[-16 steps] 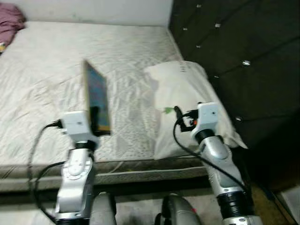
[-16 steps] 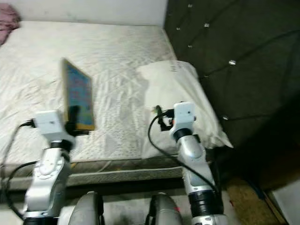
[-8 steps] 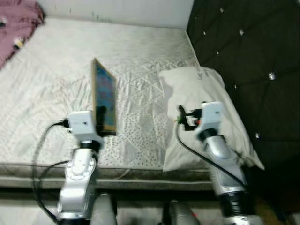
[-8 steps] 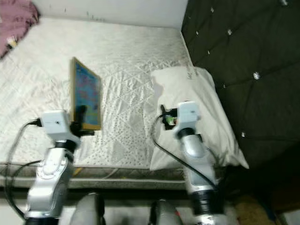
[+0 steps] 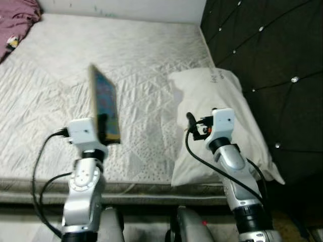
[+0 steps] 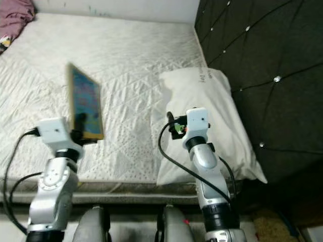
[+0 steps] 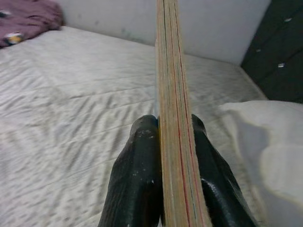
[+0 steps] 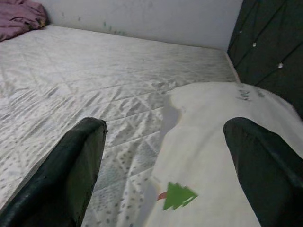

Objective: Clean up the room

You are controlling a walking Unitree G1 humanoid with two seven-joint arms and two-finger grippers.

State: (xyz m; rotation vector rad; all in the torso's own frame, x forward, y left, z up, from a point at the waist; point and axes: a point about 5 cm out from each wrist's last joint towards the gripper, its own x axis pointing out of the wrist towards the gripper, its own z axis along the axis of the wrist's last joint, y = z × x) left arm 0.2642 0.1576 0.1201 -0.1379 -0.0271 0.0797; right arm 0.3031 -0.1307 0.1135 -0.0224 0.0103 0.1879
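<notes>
My left gripper (image 5: 102, 126) is shut on a thin book (image 5: 104, 108) with a colourful cover, held upright on its edge above the near part of the bed. The left wrist view looks along the book's page edge (image 7: 171, 118), pinched between both black fingers (image 7: 137, 184). My right gripper (image 5: 191, 122) stands open over the near end of a white pillow (image 5: 222, 111), with nothing between its fingers (image 8: 71, 175). A small green tree print (image 8: 177, 195) marks the pillow.
A white quilted mattress (image 5: 50, 96) spreads ahead, its front edge just before my arms. A dark tufted headboard (image 5: 267, 45) rises on the right. Crumpled pink cloth (image 5: 17, 17) lies at the far left corner. A pale wall (image 8: 142, 16) backs the bed.
The camera has shifted, so the whole scene moved a little in view. The book stays clamped in the left gripper and the right gripper stays open above the pillow.
</notes>
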